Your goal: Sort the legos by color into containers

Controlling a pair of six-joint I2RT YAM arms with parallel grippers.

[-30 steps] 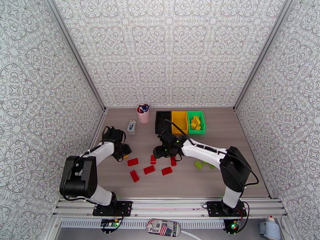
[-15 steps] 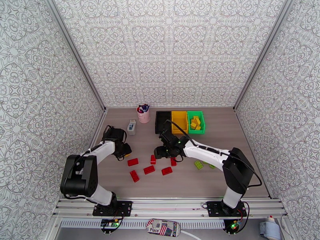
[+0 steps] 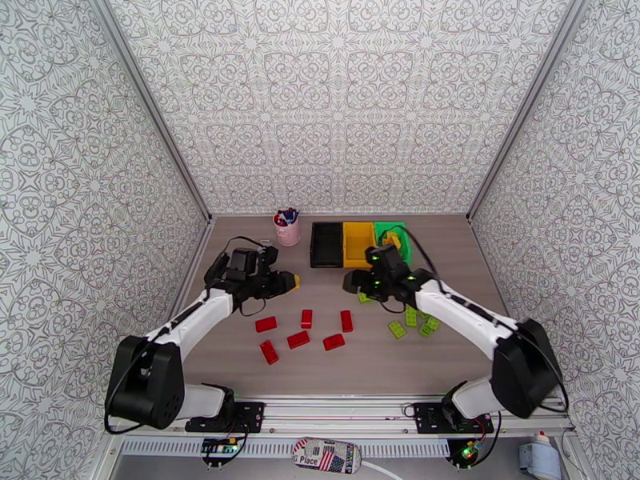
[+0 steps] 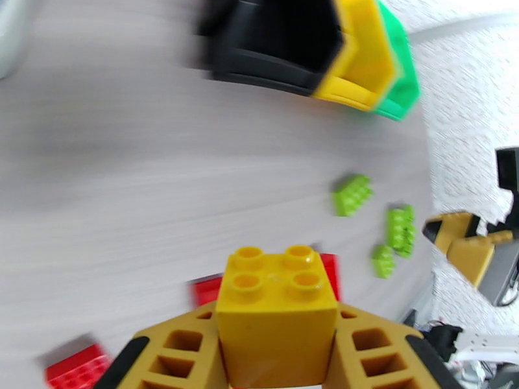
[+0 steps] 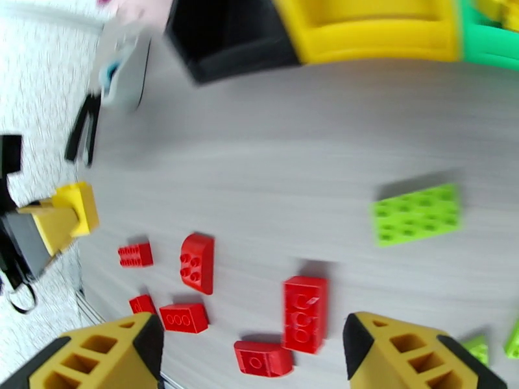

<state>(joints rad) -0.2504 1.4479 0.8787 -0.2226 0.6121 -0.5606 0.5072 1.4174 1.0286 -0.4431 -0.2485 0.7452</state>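
My left gripper (image 3: 290, 281) is shut on a yellow lego (image 4: 276, 306) and holds it above the table, left of centre. My right gripper (image 3: 354, 283) hangs open and empty in front of the bins, its yellow fingers (image 5: 402, 351) wide apart. Several red legos (image 3: 298, 339) lie in the middle of the table. Several light green legos (image 3: 410, 316) lie to the right; one (image 5: 417, 214) is flat. The black bin (image 3: 326, 244), yellow bin (image 3: 358, 242) and green bin (image 3: 398, 234) stand in a row at the back.
A pink cup of pens (image 3: 286, 228) stands left of the bins. A white-and-blue box (image 5: 126, 72) lies near the cup. Yellow pieces (image 5: 496, 4) sit in the green bin. Patterned walls close in the table on three sides.
My left gripper has risen and swung right with the yellow lego. My right arm has pulled back and to the right toward the bins, uncovering a red lego and more green ones.
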